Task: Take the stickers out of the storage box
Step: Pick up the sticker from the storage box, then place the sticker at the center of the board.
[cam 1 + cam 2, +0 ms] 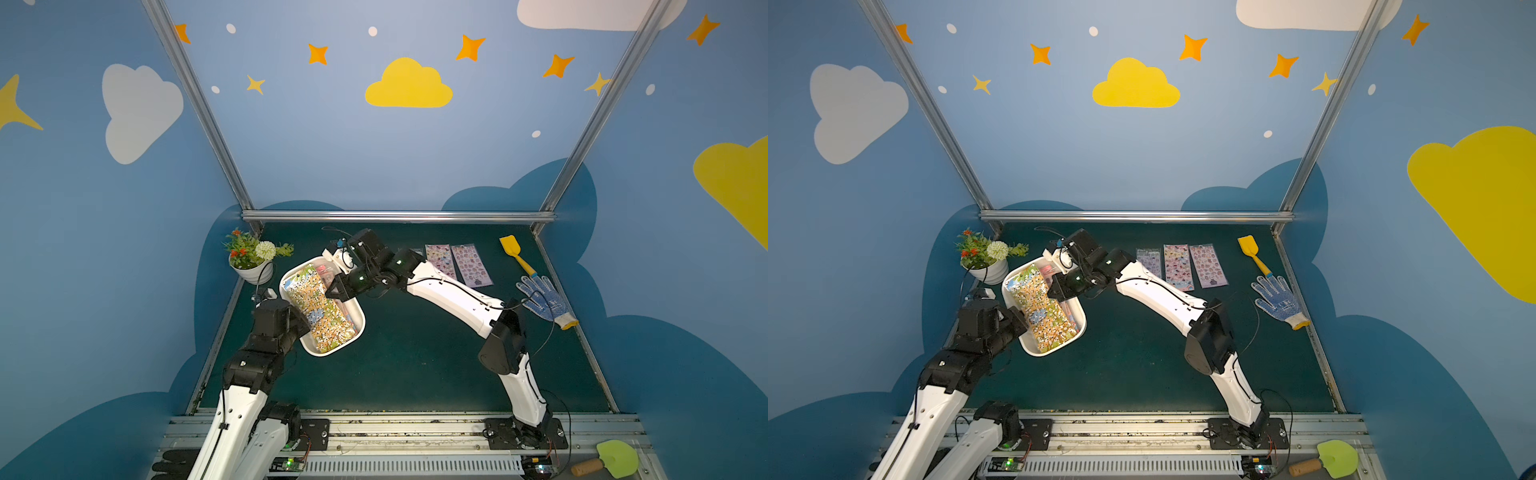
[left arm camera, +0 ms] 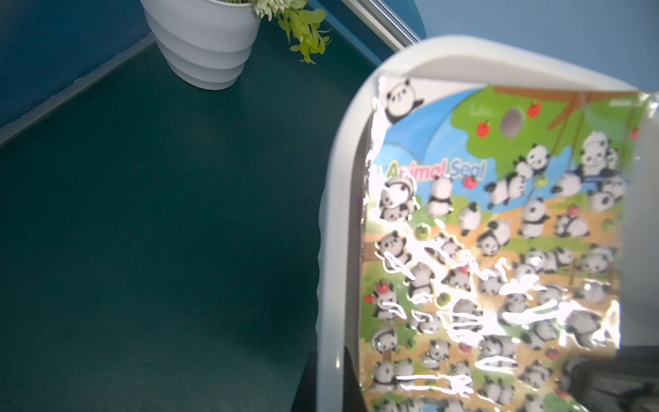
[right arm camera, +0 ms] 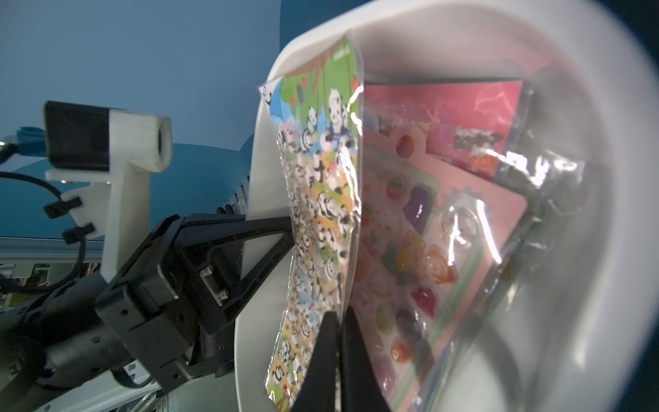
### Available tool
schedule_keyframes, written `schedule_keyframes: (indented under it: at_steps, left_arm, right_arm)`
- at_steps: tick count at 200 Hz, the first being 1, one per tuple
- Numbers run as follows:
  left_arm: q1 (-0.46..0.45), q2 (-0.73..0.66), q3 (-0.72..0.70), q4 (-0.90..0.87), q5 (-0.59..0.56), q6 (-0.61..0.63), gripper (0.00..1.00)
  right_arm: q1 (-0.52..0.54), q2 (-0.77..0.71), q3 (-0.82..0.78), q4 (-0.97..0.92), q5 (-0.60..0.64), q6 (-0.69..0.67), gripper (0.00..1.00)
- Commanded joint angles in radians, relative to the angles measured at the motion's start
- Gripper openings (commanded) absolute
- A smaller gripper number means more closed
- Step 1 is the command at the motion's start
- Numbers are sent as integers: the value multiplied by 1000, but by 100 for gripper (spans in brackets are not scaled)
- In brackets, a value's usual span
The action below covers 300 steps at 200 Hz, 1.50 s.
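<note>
Dark green matting covers the table, inside blue walls painted with clouds and stars. The right gripper has its two black fingers pressed together on the long edge of one sticker sheet, the panda sheet. This sheet lies uppermost in the storage box. The left gripper is pinching the box's long side wall, with one finger outside it and one inside, on the far side of that sheet from the right gripper.

The panda sheet is glossy and crowded with small black-and-white pandas. It reads "Animal Seal" near its punched hanging hole. In the right wrist view, two more stickers show under it in the box: a pink fruit sheet and a red sheet. Both carry print too blurred to read. Whether more lie beneath them cannot be told.

In both top views the one white box is at the left of the mat, turned at an angle, near the single white ribbed flower pot. Whether the box rests flat on the mat is unclear.

Well apart from it, three sticker sheets lie side by side at the back of the mat in a top view: a purple sheet, a pink sheet and a lilac sheet.

Further right lie one yellow toy shovel and one blue-dotted glove. One green trowel with a wooden handle rests on the front rail.
</note>
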Motion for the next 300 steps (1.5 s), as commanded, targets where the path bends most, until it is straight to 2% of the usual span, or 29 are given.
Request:
schedule_keyframes:
  at_steps: [1, 171, 210, 300]
  left_arm:
    - [5, -8, 21, 68, 8, -17, 4]
    - [5, 57, 28, 53, 16, -12, 4]
    - [5, 65, 22, 53, 14, -20, 4]
    - [5, 60, 30, 48, 7, -14, 4]
  right_arm:
    - [-4, -64, -7, 4, 4, -11, 0]
    - [-79, -224, -61, -14, 11, -22, 0]
    - [-154, -274, -91, -9, -26, -6, 0]
    - [-453, -331, -253, 135, -186, 102, 0]
